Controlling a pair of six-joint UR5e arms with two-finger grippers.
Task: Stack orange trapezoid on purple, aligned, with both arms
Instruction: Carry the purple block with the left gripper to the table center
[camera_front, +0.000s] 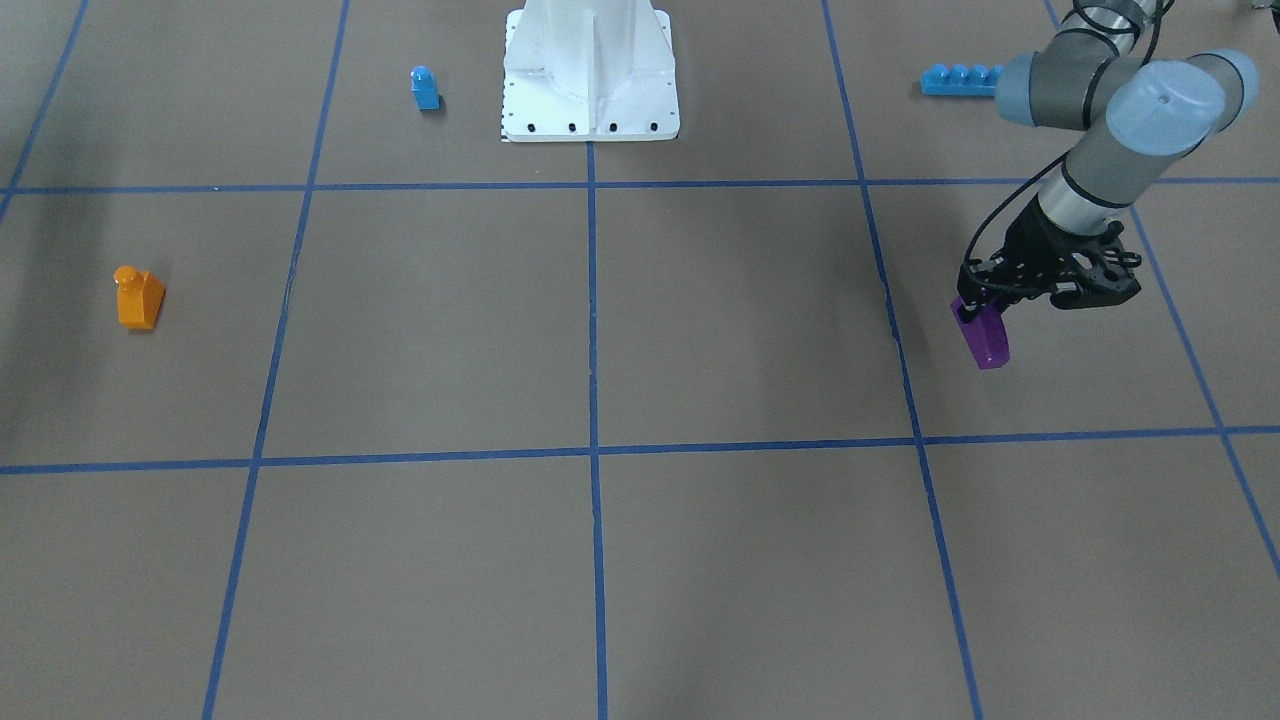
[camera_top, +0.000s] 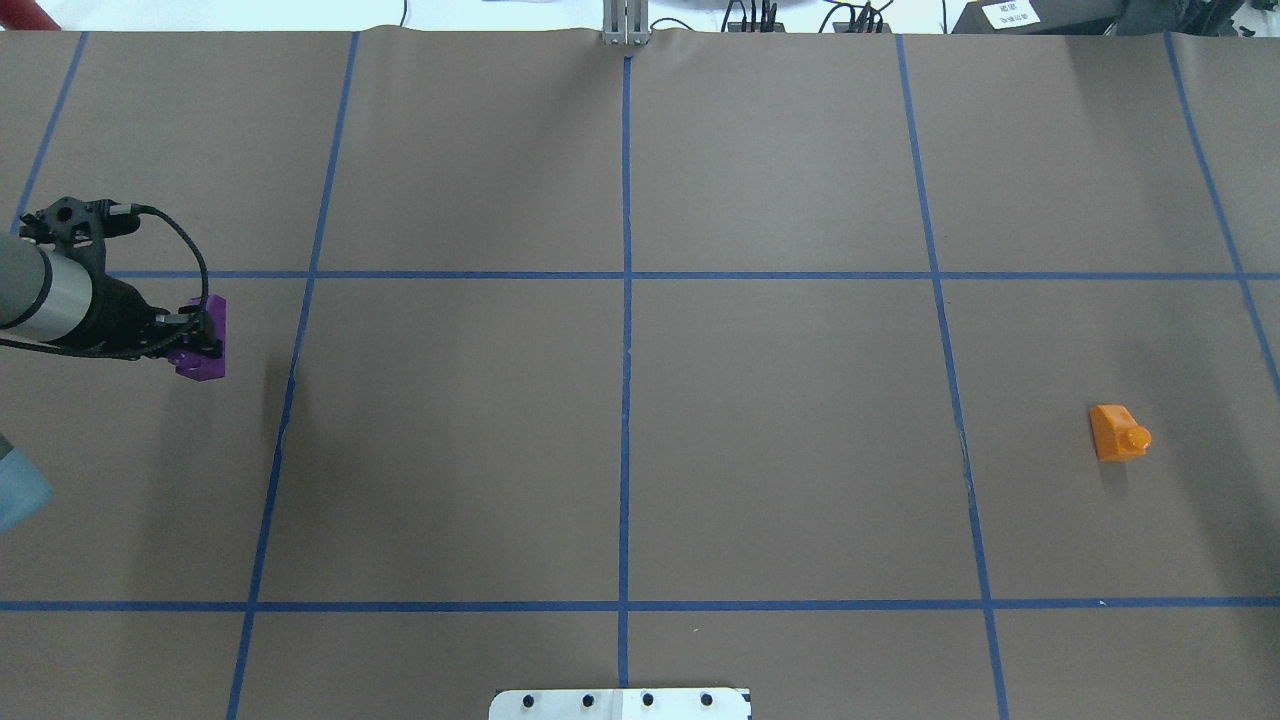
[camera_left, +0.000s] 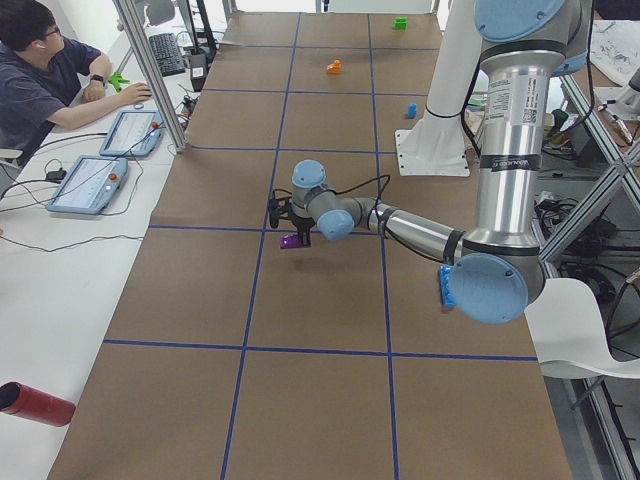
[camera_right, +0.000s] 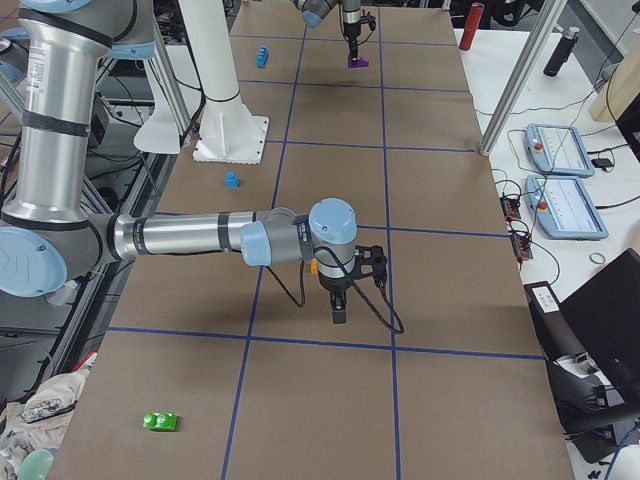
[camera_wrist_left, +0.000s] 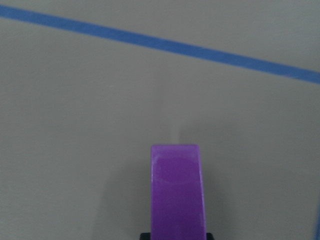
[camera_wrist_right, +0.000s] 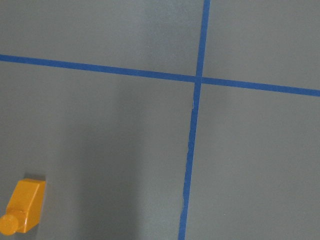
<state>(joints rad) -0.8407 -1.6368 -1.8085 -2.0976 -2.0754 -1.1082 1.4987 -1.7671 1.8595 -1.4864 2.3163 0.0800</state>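
The purple brick (camera_front: 988, 342) is clamped between the fingers of my left gripper (camera_front: 975, 305), close to the table on the robot's left. It also shows in the overhead view (camera_top: 203, 365) and in the left wrist view (camera_wrist_left: 177, 190). I cannot tell whether it touches the table. The orange trapezoid (camera_front: 138, 298) stands alone on the table on the robot's right, also seen from overhead (camera_top: 1116, 432) and in the right wrist view (camera_wrist_right: 22, 207). My right gripper (camera_right: 340, 312) shows only in the exterior right view, hanging near the orange trapezoid; I cannot tell if it is open or shut.
A small blue one-stud brick (camera_front: 425, 88) and a long blue brick (camera_front: 958, 80) lie near the white robot base (camera_front: 590, 90). A green brick (camera_right: 160, 421) lies at the table's right end. An operator (camera_left: 40, 80) sits beside the table with tablets (camera_left: 90, 183).
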